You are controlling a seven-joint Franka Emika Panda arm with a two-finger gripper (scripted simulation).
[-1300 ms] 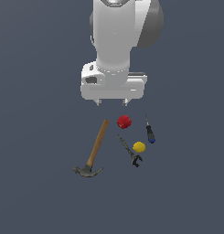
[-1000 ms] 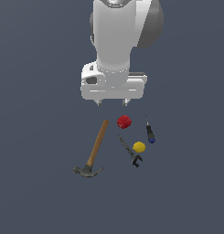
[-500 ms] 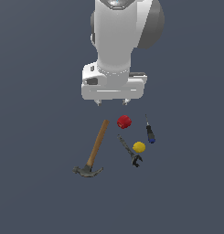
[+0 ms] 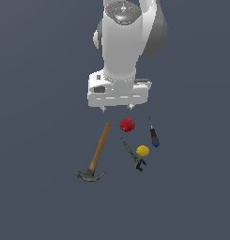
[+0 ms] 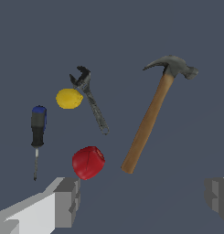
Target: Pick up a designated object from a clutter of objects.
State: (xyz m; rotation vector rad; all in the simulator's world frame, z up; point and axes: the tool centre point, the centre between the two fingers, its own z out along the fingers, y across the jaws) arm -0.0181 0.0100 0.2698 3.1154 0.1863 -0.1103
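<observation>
Overhead, the gripper (image 4: pixel 118 108) hangs spread wide, empty. Red lump (image 4: pixel 127 124) sits apart — hammer (image 4: pixel 96 154) and wrench (image 4: pixel 133 156) flank it.

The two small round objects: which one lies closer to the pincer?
The red lump, just below the pincer and beside one fingertip in the wrist view. The yellow ball lies farther off, by the wrench.

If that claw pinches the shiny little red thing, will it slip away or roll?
The red lump looks rounded and glossy, so it may well roll if nudged and could squirt from the open claw unless pinched centrally. It seems stiff.
</observation>
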